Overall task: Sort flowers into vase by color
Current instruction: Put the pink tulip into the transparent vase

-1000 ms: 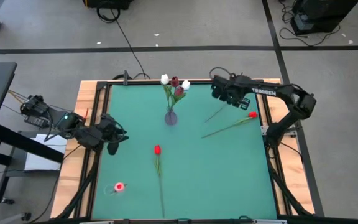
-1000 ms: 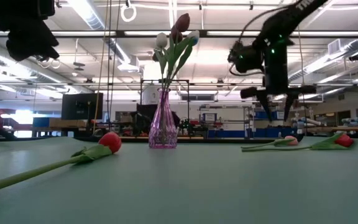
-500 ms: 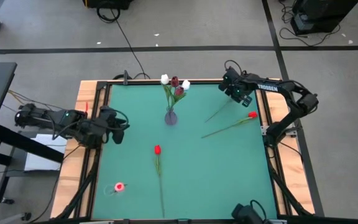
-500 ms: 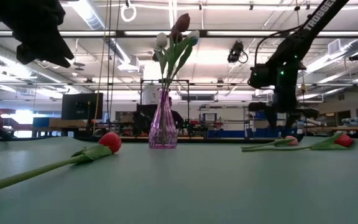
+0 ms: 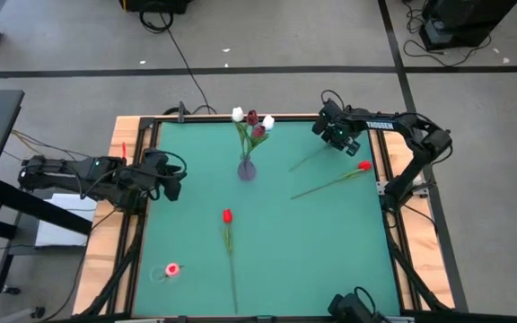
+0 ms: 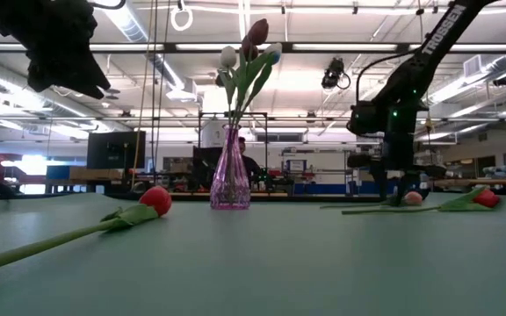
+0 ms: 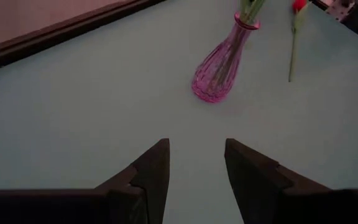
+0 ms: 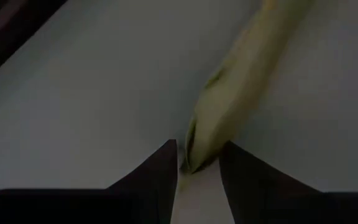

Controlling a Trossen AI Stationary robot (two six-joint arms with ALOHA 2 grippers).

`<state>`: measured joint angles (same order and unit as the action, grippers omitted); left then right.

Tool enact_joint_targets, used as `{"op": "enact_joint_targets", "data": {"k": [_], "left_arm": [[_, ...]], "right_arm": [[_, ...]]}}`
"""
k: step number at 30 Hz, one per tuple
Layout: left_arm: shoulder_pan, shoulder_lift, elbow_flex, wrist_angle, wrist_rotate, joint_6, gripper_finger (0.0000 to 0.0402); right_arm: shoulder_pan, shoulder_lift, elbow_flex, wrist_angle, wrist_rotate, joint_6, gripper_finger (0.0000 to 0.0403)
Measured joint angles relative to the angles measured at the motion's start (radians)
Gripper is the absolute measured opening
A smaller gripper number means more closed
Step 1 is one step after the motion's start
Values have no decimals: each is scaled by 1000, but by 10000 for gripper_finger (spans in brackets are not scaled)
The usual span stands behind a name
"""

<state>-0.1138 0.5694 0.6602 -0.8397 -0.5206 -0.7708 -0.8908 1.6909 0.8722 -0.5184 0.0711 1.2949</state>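
Observation:
A purple glass vase (image 5: 247, 168) stands at the table's far middle and holds white and dark red tulips (image 5: 253, 119) upright. At the far right my right gripper (image 5: 337, 136) is down at the table over a pink-headed flower (image 6: 413, 198), its fingers astride the green leaf (image 8: 211, 134) near the head. That flower's stem (image 5: 311, 160) lies flat on the mat. A red flower (image 5: 364, 166) lies beside it. Another red flower (image 5: 227, 215) and a pink one (image 5: 171, 269) lie nearer. My left gripper (image 5: 170, 182) hovers open at the left edge. My right gripper comes from above, pointing down, with one finger (image 8: 157, 177) on each side of the leaf's end (image 8: 196, 155) and lying across it. A thin gap shows beside one finger, so I cannot tell whether the fingers touch. The flower lies on the table.
The green mat (image 5: 330, 260) has a raised black frame and wooden borders. The red flower's stem (image 5: 326, 186) runs just nearside of my right gripper. In the left wrist view the vase (image 7: 219, 68) stands well ahead of my left gripper (image 7: 196, 168).
My right gripper has come down to the table over the pink-headed flower, tipping to point more steeply down, and its fingers have drawn closer together. My left gripper has swung a little toward the far edge, staying high and open. The pink-headed flower has shifted a little; no other flower has moved.

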Motion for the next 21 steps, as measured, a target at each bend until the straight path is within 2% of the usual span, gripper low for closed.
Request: {"op": "enact_joint_targets", "data": {"k": [4, 11, 17, 21], "left_arm": [[15, 0, 0, 1, 60, 0, 160], [16, 0, 0, 1, 80, -4, 160], [16, 0, 0, 5, 110, -4, 160], [16, 0, 0, 4, 148, -3, 160]], "right_arm": [[26, -4, -2, 0, 66, 3, 113], [46, -48, -6, 17, 108, -46, 13], [101, -116, -6, 12, 120, -49, 9], [179, -209, -6, 12, 177, -45, 6]]}}
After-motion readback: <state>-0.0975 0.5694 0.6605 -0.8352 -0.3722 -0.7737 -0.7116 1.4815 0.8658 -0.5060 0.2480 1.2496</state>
